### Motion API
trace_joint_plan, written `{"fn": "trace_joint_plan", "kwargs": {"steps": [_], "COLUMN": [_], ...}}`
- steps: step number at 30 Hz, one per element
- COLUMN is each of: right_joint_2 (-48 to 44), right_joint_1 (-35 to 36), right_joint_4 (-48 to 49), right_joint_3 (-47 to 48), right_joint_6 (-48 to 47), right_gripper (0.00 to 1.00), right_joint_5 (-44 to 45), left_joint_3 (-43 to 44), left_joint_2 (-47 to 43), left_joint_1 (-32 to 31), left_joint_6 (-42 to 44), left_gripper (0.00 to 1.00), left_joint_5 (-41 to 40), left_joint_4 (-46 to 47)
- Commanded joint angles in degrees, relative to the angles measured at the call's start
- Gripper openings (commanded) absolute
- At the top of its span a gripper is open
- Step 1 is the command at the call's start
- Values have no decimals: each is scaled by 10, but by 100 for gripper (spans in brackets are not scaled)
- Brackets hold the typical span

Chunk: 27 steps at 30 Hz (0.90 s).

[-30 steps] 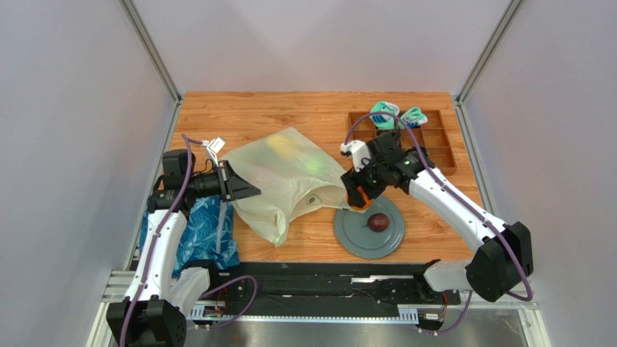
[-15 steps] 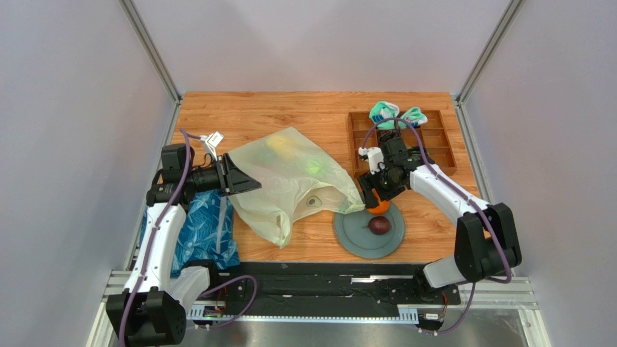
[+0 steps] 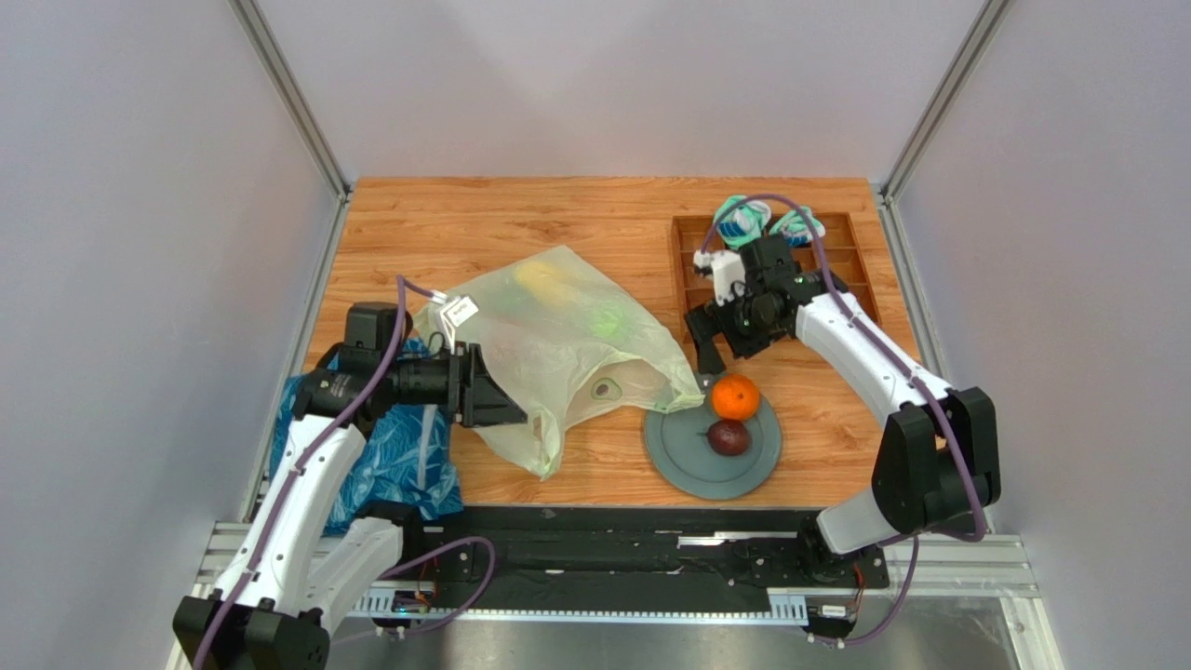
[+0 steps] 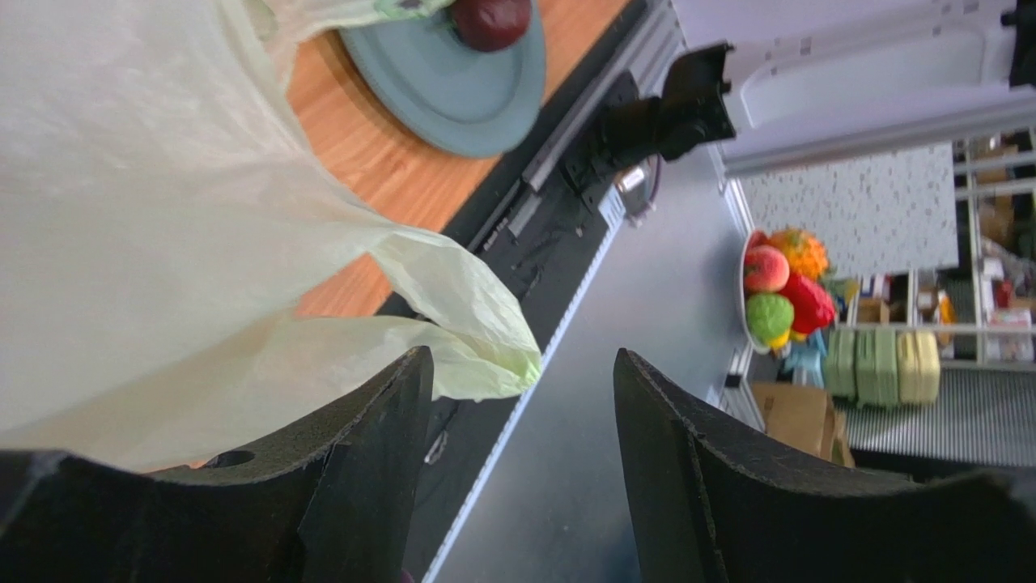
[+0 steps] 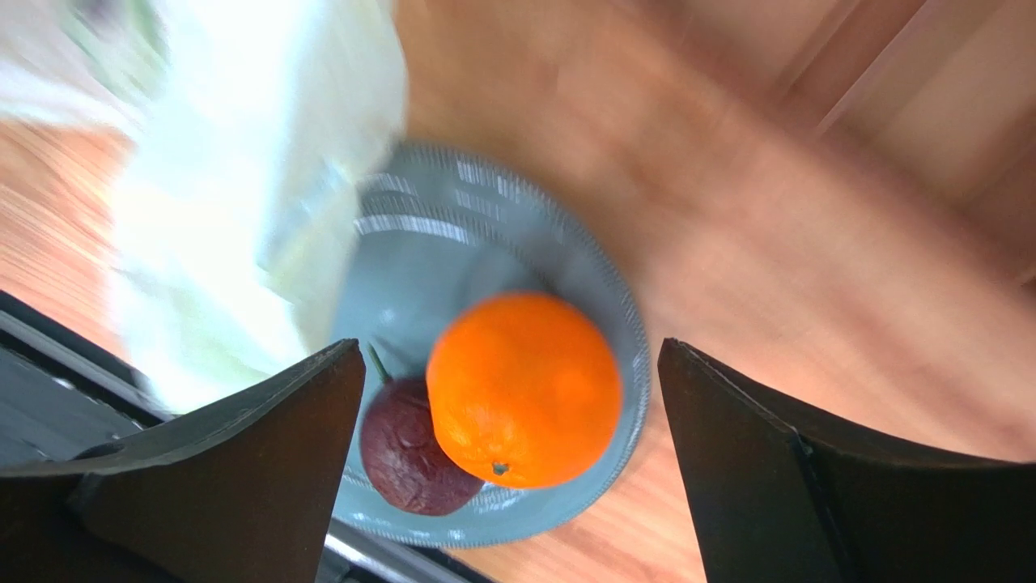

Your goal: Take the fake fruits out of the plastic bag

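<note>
The orange [image 3: 735, 398] sits at the upper rim of the grey plate [image 3: 682, 464], right of centre in the overhead view, touching the dark fruit [image 3: 727, 437]; a nudge could roll it onto the worktop [image 3: 559, 210]. The right gripper [image 5: 508, 350] hangs released above it. The left gripper [image 4: 523, 358] is released too, beside the plastic bag [image 3: 559, 349] at mid-frame, so the slack mouth may sag shut over the yellow fruit [image 3: 545, 284] and green fruit [image 3: 604, 321] deep inside.
</note>
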Motion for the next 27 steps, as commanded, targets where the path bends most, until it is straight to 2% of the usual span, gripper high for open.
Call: {"fn": "trace_joint_plan", "kwargs": {"steps": [1, 6, 9, 10, 11, 15, 22, 24, 25, 26, 27], "right_joint_2": [-13, -7, 9, 12, 16, 23, 28, 22, 13, 7, 0], "right_joint_1": [-1, 30, 66, 72, 78, 91, 91, 91, 91, 91, 90], "right_joint_4": [7, 23, 24, 27, 37, 61, 85, 96, 99, 100, 100], "right_joint_3": [109, 135, 118, 116, 114, 114, 92, 83, 74, 69, 63], "right_joint_6": [31, 103, 124, 128, 134, 157, 170, 179, 181, 181, 179], "right_gripper": [96, 91, 89, 89, 89, 89, 89, 89, 89, 89, 89], "right_joint_5": [-48, -77, -95, -101, -105, -117, -117, -122, -123, -122, -120], "left_joint_3": [-1, 19, 39, 41, 41, 42, 69, 96, 106, 116, 134], "left_joint_2": [3, 52, 71, 75, 75, 83, 150, 189, 203, 226, 237], "left_joint_1": [-50, -112, -149, -154, -154, -181, -271, -276, -276, -276, -276], "left_joint_6": [19, 57, 57, 48, 21, 6, 0, 15, 15, 14, 21], "left_gripper": [65, 67, 71, 80, 99, 99, 99, 99, 96, 93, 90], "left_joint_5": [-7, 2, -65, -87, -146, -116, -154, -182, -204, -272, -297], "left_joint_4": [-5, -35, -51, -51, -51, -34, 6, 14, 12, -5, -13]}}
